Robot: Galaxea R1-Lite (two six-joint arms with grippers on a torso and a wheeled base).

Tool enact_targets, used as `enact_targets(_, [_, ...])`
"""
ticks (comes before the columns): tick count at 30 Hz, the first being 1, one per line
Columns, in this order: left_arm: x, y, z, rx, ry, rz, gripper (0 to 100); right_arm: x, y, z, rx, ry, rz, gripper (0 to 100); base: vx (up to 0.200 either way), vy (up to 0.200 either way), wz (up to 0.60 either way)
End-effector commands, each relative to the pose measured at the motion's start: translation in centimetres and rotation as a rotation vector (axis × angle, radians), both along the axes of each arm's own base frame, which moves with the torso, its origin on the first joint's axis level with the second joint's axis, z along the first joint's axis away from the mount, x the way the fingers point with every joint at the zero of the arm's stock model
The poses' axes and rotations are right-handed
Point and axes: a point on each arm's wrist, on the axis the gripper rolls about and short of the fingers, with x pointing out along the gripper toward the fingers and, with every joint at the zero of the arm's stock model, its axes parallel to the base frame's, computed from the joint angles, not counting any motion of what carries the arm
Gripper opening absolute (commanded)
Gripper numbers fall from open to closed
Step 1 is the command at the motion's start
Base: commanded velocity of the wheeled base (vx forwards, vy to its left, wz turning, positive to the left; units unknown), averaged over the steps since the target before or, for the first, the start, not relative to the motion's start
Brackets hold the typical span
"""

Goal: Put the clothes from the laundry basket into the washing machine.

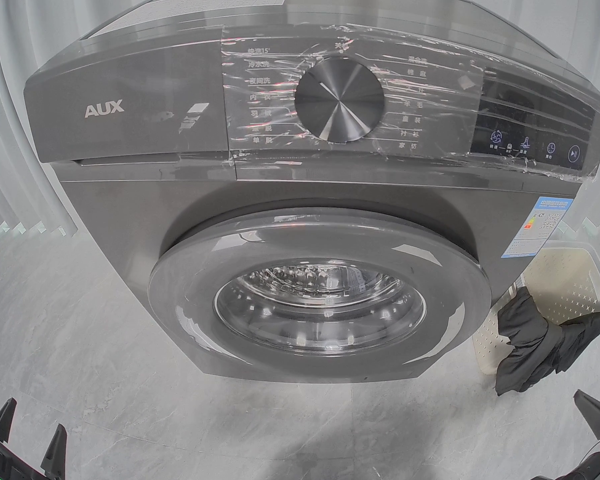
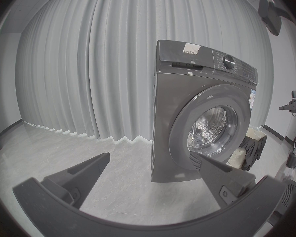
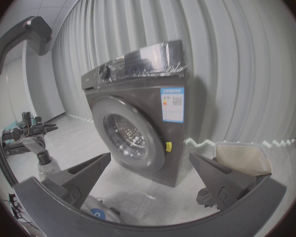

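Clothing [image 1: 540, 341] of a dark grey colour is draped over the rim of the laundry basket [image 1: 570, 281], with part of it hanging down the basket's outer wall toward the floor [image 1: 113, 341]. The basket, pale and perforated, is set on the floor just beside the washing machine [image 1: 140, 221], at the machine's lower corner on the robot's right. The round door [image 1: 180, 301] of the machine is seen shut, and the shiny drum [image 1: 320, 288] is visible through its glass. A large metal dial [image 1: 339, 100] is mounted in the middle of the control panel, which is covered in clear film, and a blue-edged label [image 1: 537, 227] is stuck to the front near the upper right of the door. In the right wrist view a small yellow tab [image 3: 168, 146] is seen at the door's edge on the basket side.

The left gripper [image 2: 149, 154] is held low and in front of the machine on the robot's left, well apart from the basket; its fingers [image 2: 85, 171] are spread wide and nothing is held between them. The right gripper [image 3: 149, 155] is held low on the robot's right, near the basket but not touching it or the clothing; its fingers [image 3: 217, 178] are likewise spread and empty. A pleated white curtain [image 2: 88, 66] is hung behind the machine.
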Motion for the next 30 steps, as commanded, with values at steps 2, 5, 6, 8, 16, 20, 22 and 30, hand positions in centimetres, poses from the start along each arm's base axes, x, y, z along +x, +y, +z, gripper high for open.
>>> enact_targets(2, [0.0,0.0,-0.5,0.000,0.000,0.000,100,6.8,1.3,-0.4,-0.065,0.265,0.195,100,0.000,0.000,0.00])
enact_targets(5, [0.0,0.0,-0.5,-0.002,0.000,0.000,100,8.8,1.7,-0.5,-0.071,0.316,0.168,100,0.000,0.000,0.00])
enact_targets(6, [0.0,0.0,-0.5,-0.002,0.000,0.000,100,9.7,1.9,-0.6,-0.069,0.343,0.160,100,0.000,0.000,0.00])
enact_targets(8, [0.0,0.0,-0.5,-0.002,0.000,0.000,100,11.1,2.5,-0.8,-0.045,0.384,0.131,100,0.000,0.000,0.00])
enact_targets(16, [0.0,0.0,-0.5,-0.003,0.000,0.000,100,14.1,7.2,-0.2,0.159,0.411,-0.009,100,0.000,0.000,0.00])
enact_targets(20, [0.0,0.0,-0.5,-0.003,0.000,0.000,100,14.7,8.7,-0.4,0.181,0.429,-0.042,100,0.000,0.000,0.00])
enact_targets(22, [0.0,0.0,-0.5,-0.005,0.000,0.000,100,15.2,9.0,-0.7,0.174,0.430,-0.044,100,0.000,0.000,0.00])
enact_targets(30, [0.0,0.0,-0.5,-0.005,-0.001,0.000,100,16.9,8.6,-0.5,0.111,0.356,-0.077,100,0.000,0.000,0.00])
